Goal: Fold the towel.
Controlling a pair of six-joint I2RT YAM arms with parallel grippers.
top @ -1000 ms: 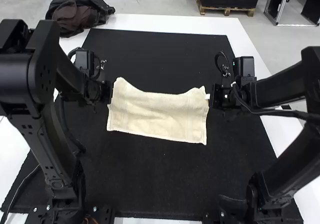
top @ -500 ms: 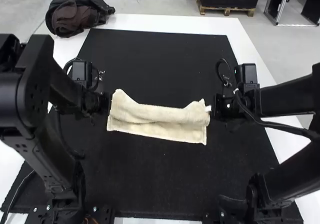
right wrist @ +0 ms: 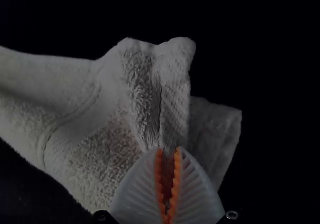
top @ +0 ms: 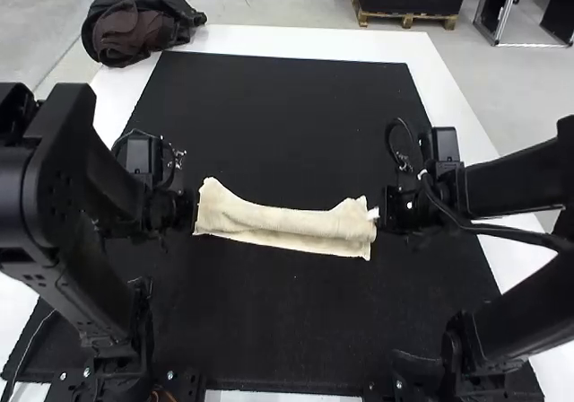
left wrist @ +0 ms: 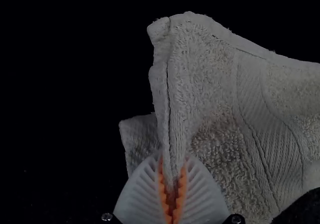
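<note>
The cream towel (top: 278, 222) lies as a narrow strip across the dark mat, its upper layer doubled over a lower layer whose edge shows nearer the arms. At the strip's left end is my left gripper (top: 195, 212), and at its right end my right gripper (top: 377, 218). In the left wrist view, my left gripper (left wrist: 172, 184) is shut on a pinched side edge of the towel (left wrist: 215, 84). My right gripper (right wrist: 168, 179), in the right wrist view, is shut on the opposite side edge of the towel (right wrist: 115, 129).
A dark bag (top: 134, 25) sits at the table's far left corner. The black mat (top: 278, 106) stretches beyond and in front of the towel, with the white table edge (top: 305, 39) around it. Cables hang beside both arms.
Both grippers have come toward the arms' bases with the towel's side edges held. The towel's far part has come nearer over the lower layer, making the strip narrower.
</note>
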